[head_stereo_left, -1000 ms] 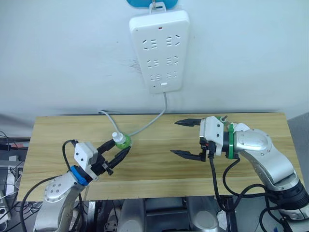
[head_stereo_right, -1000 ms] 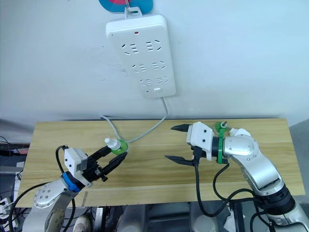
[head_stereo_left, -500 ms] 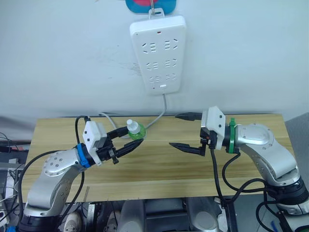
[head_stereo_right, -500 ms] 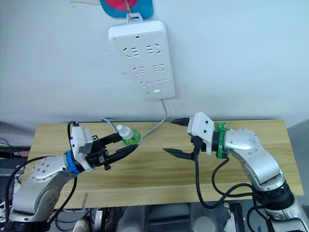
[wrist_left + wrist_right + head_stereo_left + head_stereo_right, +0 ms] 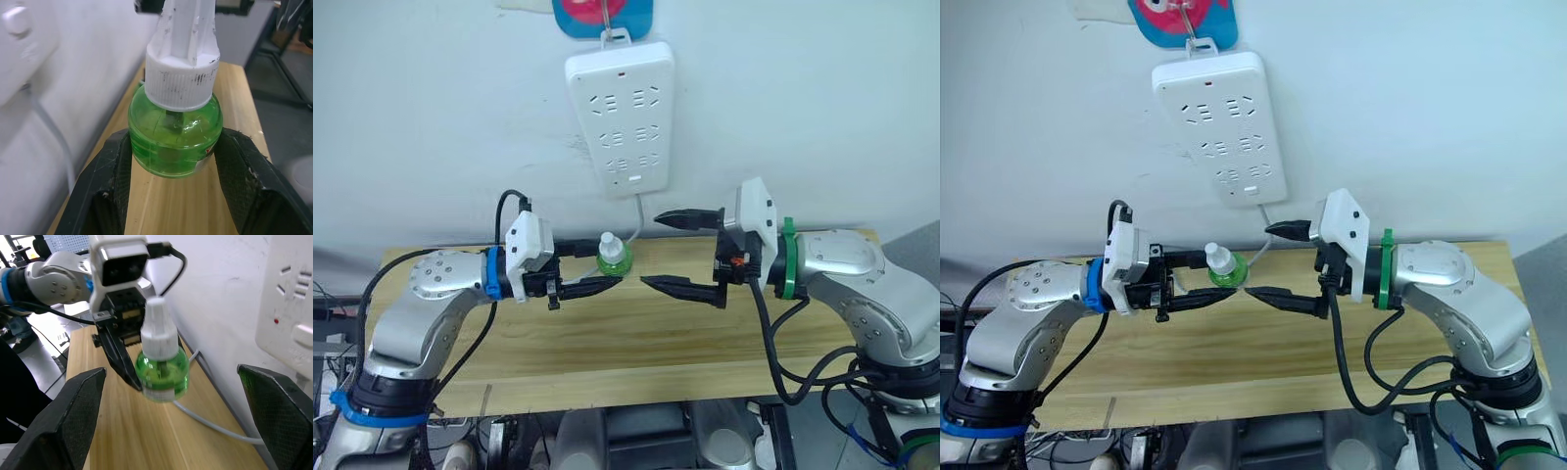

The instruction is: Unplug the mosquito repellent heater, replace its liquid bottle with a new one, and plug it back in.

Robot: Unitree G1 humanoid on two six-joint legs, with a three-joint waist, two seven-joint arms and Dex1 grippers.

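The small round green liquid bottle with its white ribbed cap (image 5: 613, 257) sat near the centre of the frame, upright and clear of the pale wooden worktop (image 5: 607, 338), pinched at its belly by my left claw (image 5: 602, 264). My right claw (image 5: 668, 250), just right of it, gaped wide and held nothing. I judged I was mid-handover in the bottle swap; next, the right claw needed to close on the cap. Above hung the long white multi-socket power strip (image 5: 621, 117).

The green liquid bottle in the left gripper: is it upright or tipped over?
Upright. The green liquid bottle sits between the left gripper's fingers with its white cap pointing up, lifted above the wooden table.
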